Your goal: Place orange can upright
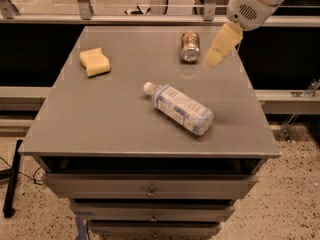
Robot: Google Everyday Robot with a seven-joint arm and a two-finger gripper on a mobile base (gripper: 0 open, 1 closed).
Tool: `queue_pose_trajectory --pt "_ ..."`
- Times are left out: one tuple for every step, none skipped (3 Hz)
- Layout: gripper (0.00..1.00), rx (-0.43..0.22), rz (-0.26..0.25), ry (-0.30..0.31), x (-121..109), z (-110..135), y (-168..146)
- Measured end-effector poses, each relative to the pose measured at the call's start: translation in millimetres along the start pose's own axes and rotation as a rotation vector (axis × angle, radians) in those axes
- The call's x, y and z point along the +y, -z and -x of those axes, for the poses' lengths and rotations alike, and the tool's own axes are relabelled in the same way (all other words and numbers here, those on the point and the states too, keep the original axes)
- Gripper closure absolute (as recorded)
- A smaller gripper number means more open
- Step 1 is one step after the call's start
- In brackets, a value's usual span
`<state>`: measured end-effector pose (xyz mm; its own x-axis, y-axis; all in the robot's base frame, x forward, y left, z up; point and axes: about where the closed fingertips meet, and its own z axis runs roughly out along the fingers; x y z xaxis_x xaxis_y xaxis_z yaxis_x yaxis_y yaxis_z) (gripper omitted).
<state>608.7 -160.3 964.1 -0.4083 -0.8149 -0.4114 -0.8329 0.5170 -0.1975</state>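
The table [100, 129] is a grey, flat-topped unit that fills the middle of the frame, with stacked drawers [150, 186] visible below its front edge. The orange can [190, 46] is in the upper centre-right of the frame, near the far edge of the table. It lies on its side, not upright. Its long axis runs roughly toward the top of the frame, and one silver end faces the lower edge of the frame. The tool [220, 46] is in the upper right of the frame, just to the right of the orange can. It shows as a pale yellow, elongated part slanting down and to the left from the white arm housing [252, 4]. A narrow strip of table surface shows between the tool's lower tip and the can, so the two appear apart. Whether the tool is open or closed cannot be told from this view, and nothing is seen held in it. A clear water bottle [180, 108] with a white-and-blue label lies on its side at the centre of the table. Its cap points to the upper left and its base to the lower right, and it is well apart from the can. A yellow sponge [95, 62] rests flat in the upper left area of the table, well apart from both containers.
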Motion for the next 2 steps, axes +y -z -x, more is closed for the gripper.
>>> queue_pose_trajectory --pt "0.0 -0.041 -0.002 -0.178 -27 14 -21" --pt "0.0 -0.052 -0.021 -0.36 -49 25 -45"
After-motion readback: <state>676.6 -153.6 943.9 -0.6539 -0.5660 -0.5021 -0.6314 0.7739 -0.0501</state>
